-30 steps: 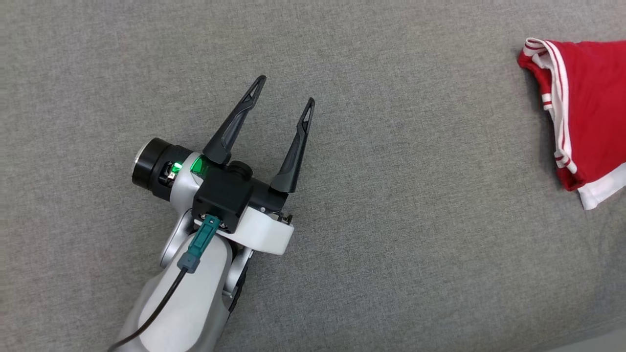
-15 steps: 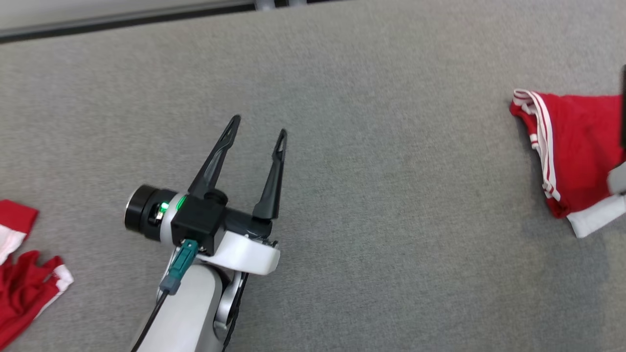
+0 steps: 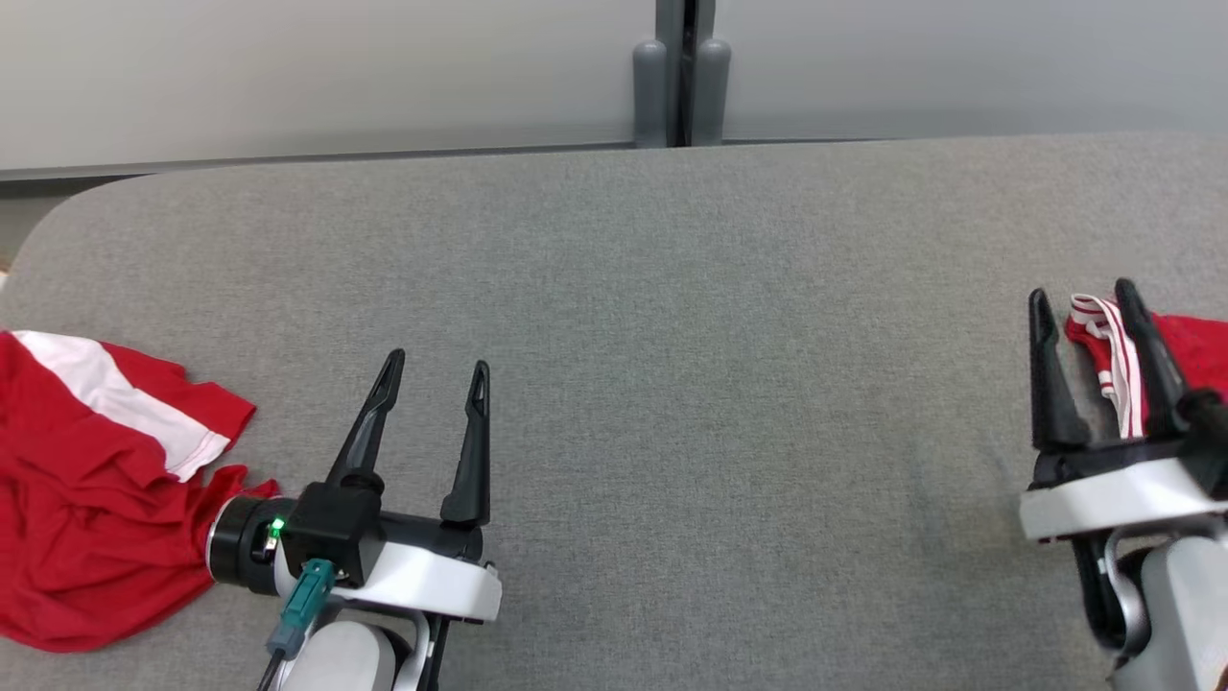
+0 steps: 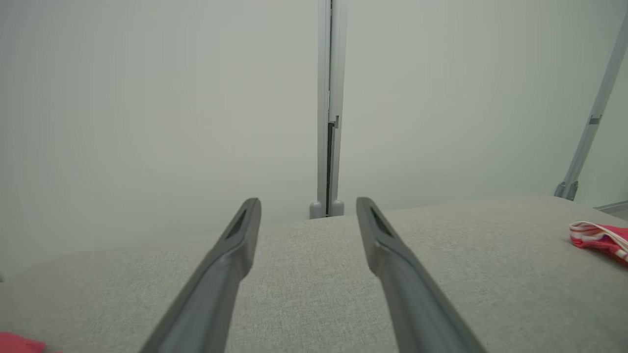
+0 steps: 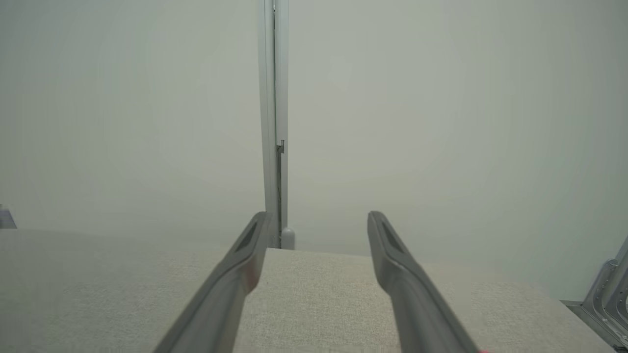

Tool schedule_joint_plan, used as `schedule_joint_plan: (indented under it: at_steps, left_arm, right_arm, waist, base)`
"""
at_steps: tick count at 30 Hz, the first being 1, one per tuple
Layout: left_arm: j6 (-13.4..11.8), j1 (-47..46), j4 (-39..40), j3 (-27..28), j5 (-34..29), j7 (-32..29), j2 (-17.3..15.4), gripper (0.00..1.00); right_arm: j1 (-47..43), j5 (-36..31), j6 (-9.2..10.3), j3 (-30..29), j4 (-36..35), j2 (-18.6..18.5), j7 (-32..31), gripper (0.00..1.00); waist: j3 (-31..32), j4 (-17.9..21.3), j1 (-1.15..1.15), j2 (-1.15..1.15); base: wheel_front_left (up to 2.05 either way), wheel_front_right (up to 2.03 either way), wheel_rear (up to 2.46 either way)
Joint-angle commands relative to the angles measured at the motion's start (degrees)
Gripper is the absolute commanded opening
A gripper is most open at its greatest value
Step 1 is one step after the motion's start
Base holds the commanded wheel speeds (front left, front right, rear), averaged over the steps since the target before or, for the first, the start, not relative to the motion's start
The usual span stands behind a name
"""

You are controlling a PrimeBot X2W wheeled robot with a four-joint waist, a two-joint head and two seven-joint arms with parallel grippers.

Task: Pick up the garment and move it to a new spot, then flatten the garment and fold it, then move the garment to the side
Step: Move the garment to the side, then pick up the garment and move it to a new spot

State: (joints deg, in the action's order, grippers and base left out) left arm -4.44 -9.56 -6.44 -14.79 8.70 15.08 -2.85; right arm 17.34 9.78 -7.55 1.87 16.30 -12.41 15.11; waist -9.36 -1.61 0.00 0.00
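Both the left gripper (image 3: 436, 367) and the right gripper (image 3: 1081, 294) hold their fingers apart over the near part of the grey fabric table (image 3: 691, 288). A crumpled red garment (image 3: 86, 518) with a white band lies at the table's left edge. A folded red garment (image 3: 1204, 350) with striped trim lies at its right edge.
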Motion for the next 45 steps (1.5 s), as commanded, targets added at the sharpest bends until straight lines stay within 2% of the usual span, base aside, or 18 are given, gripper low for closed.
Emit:
schedule_joint_plan:
  at_steps: [1,7,14,20,37,45]
  left_arm:
    - [0.1,1.0,-0.1,0.6,0.2,0.1,-0.1,1.0]
    - [0.2,3.8,-0.8,1.8,-1.3,0.1,-0.1,1.0]
    - [-0.2,5.8,-1.4,1.8,-0.1,0.1,-0.1,1.0]
    - [0.4,6.4,-1.2,1.4,0.0,0.1,-0.2,1.0]
    - [0.1,6.1,-1.8,1.3,0.3,0.1,-0.1,1.0]
    - [0.6,5.0,-2.6,0.6,-0.1,0.1,-0.2,1.0]
  right_arm:
    - [-2.2,-0.9,0.12,-0.2,-1.0,1.2,0.1,1.0]
    - [-8.1,-1.4,0.12,-0.3,-4.1,5.8,0.1,1.0]
    - [-12.0,-1.8,0.12,-0.9,-6.3,7.9,0.0,1.0]
    - [-12.9,-2.3,0.12,-1.3,-6.9,8.3,0.0,1.0]
    - [-13.2,-2.6,0.12,-1.8,-6.3,8.7,0.0,1.0]
    - [-13.6,-2.1,0.11,-0.3,-6.6,8.2,0.0,1.0]
  waist:
    - [1.8,-1.6,0.0,0.0]
    - [3.4,-2.4,0.0,0.0]
    - [4.1,-2.2,0.0,0.0]
    - [4.3,-1.9,0.0,0.0]
    - [4.7,-2.2,0.0,0.0]
    - [4.4,-5.6,0.0,0.0]
  base:
    - [0.0,0.0,0.0]
    - [0.0,0.0,0.0]
    - [0.0,0.0,0.0]
    - [0.0,0.0,0.0]
    - [0.0,0.0,0.0]
    - [0.0,0.0,0.0]
